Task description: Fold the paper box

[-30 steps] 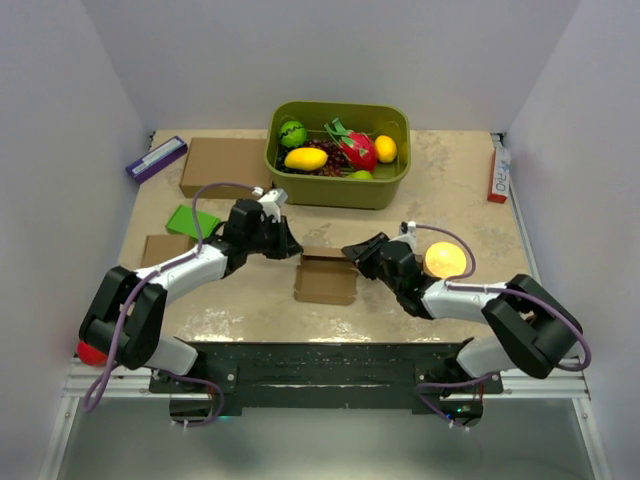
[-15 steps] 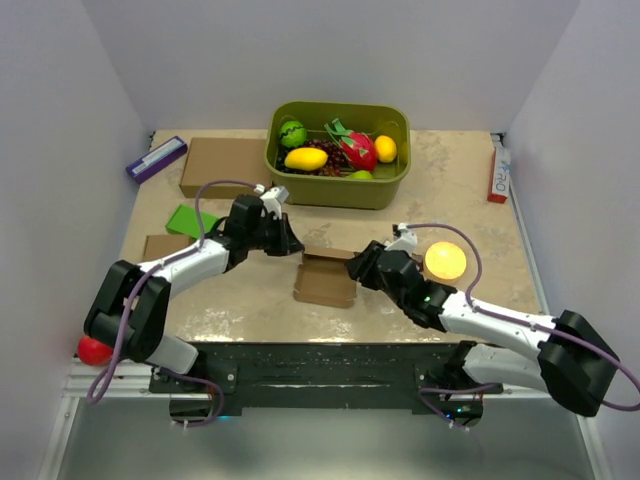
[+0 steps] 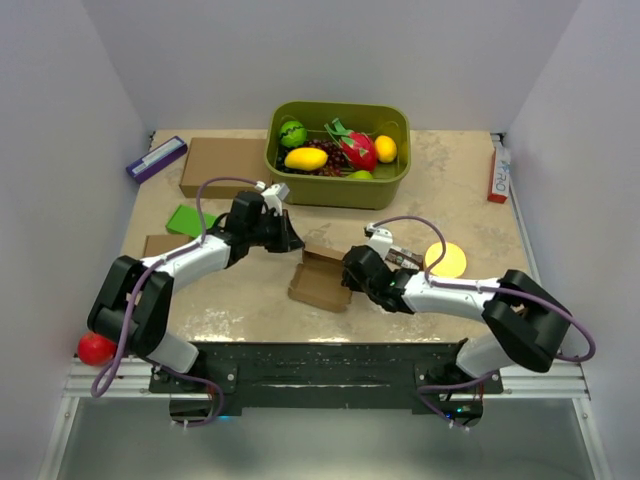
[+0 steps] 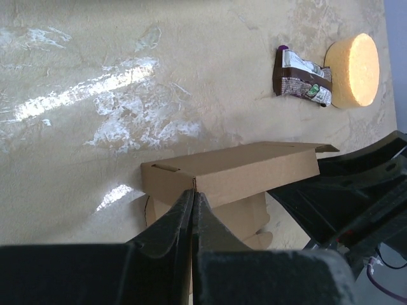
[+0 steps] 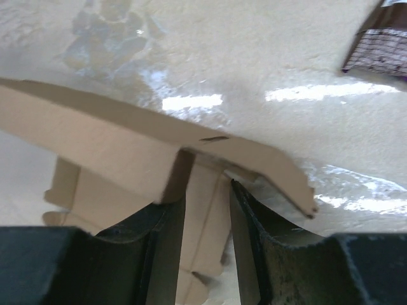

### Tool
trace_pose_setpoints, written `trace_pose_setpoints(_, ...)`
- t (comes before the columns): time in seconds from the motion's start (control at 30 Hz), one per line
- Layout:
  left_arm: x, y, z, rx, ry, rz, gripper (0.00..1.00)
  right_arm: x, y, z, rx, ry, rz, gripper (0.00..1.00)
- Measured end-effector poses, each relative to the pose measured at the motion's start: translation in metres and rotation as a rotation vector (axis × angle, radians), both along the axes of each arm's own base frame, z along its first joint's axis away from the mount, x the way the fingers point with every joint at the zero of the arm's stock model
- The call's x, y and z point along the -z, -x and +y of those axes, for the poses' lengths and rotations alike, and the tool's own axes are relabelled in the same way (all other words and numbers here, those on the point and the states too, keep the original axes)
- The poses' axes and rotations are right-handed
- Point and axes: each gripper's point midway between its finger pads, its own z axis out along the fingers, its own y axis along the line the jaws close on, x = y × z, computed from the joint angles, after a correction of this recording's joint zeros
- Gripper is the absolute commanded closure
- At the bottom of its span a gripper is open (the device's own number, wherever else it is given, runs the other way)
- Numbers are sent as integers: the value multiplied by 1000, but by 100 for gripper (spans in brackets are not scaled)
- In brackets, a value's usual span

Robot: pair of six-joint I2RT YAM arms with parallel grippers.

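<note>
Worktop [image 3: 240, 295]: beige, marbled, with glare patches in both wrist views.

Olive-green tub [image 3: 335, 192]: upper centre of the top view, filled with toy fruit [image 3: 306, 158]. Large brown carton [image 3: 225, 165] lies flat just left of it.

Left arm [image 3: 190, 262] reaches in from the lower left and right arm [image 3: 450, 295] from the lower right. Both end at mid-frame.

Paper box [image 3: 318, 287]: centre of the top view, on the worktop between the two claws. It is partly erected as a shallow brown tray, slightly skewed, with one long wall upright and flaps loose.

Left claw [image 4: 193, 194]: at the box's upper-left corner in the top view. Jaws are closed to a thin seam, and the tips meet on the edge of the upright wall near its corner. This reads as a pinch on the card.

Right claw [image 5: 206, 200]: at the box's right side. Jaws are part-way apart, straddling a narrow card panel beneath a raised flap. Whether the fingers press on it cannot be told.

Smaller items:
- Small brown carton [image 3: 160, 245] and green block [image 3: 190, 220]: left of the left arm.
- Yellow-orange disc [image 3: 447, 260]: right of centre, with a dark wrapper [image 4: 302, 76] just beside it.
- Purple-and-white box [image 3: 157, 158]: upper left.
- Red-and-white box [image 3: 498, 172]: upper right.
- Red ball [image 3: 95, 348]: lower left, beside the left arm's base.
</note>
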Motion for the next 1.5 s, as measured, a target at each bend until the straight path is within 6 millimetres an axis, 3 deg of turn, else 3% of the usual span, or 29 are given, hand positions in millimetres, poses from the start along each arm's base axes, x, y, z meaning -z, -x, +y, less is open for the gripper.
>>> trace_pose_setpoints(0.23,0,0,0,3,4,3,100,6,-13,-18,63,26,6,64)
trace_pose_setpoints(0.63,0,0,0,4,4,5,100,24,-24,-25,99,40,19,64)
trace_pose_setpoints(0.83,0,0,0,7,4,7,100,24,-37,-25,119,20,-13,66)
trace_pose_setpoints(1.13,0,0,-1,8,4,8,100,23,-46,-27,117,37,-47,80)
trace_pose_setpoints(1.5,0,-1,-1,12,10,13,100,20,-44,-23,92,59,-72,81)
